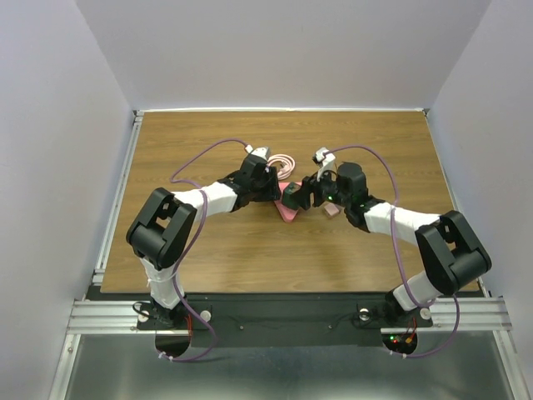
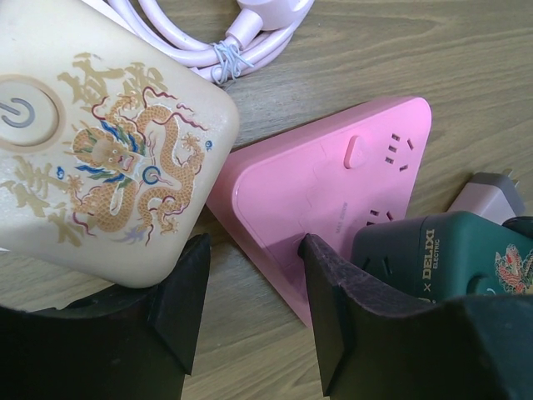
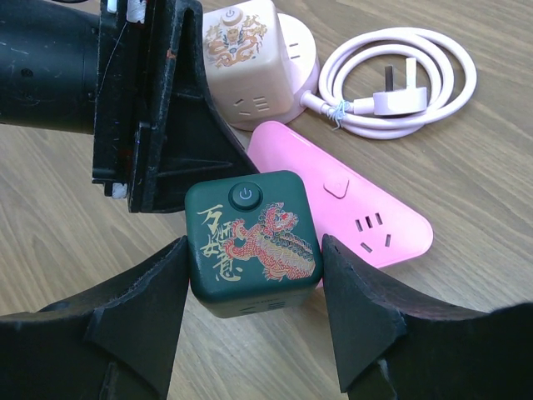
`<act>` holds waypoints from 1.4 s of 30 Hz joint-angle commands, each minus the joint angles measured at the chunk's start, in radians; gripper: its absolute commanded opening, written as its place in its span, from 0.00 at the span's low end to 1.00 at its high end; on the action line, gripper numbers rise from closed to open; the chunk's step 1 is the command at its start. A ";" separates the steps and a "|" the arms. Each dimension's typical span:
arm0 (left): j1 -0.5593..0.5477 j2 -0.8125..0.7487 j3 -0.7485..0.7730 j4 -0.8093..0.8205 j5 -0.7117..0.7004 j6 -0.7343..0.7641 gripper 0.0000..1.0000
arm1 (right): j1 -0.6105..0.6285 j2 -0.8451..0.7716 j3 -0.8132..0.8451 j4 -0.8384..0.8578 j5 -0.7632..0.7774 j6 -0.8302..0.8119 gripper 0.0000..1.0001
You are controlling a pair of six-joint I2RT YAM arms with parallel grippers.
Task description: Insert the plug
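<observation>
A dark green cube plug with a red lion print is held over the near part of a pink triangular power strip. My right gripper is shut on the cube, one finger against each side. The cube also shows in the left wrist view, over the strip. My left gripper is open, with part of the strip between its fingers. Its right finger touches the strip's near edge and its left finger sits by a cream dragon cube. I cannot tell whether the green cube's prongs are seated.
The cream cube stands on a round pink base behind the strip. A coiled pink cable with a white plug lies behind it. A small pinkish adapter lies right of the strip. The two grippers meet at mid-table.
</observation>
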State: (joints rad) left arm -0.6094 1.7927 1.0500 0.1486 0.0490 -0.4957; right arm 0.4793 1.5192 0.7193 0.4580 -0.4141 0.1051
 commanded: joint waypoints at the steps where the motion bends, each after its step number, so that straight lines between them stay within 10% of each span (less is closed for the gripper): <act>1: 0.002 0.019 0.035 -0.014 -0.038 0.016 0.58 | 0.005 -0.007 -0.018 0.088 -0.005 0.001 0.00; 42: 0.017 0.019 0.019 -0.009 -0.008 0.028 0.48 | 0.033 -0.002 -0.055 0.185 0.024 0.096 0.01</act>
State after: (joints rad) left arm -0.6064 1.8034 1.0615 0.1635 0.0566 -0.4950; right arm 0.4973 1.5047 0.6571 0.5476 -0.3817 0.1909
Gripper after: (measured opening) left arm 0.483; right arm 0.655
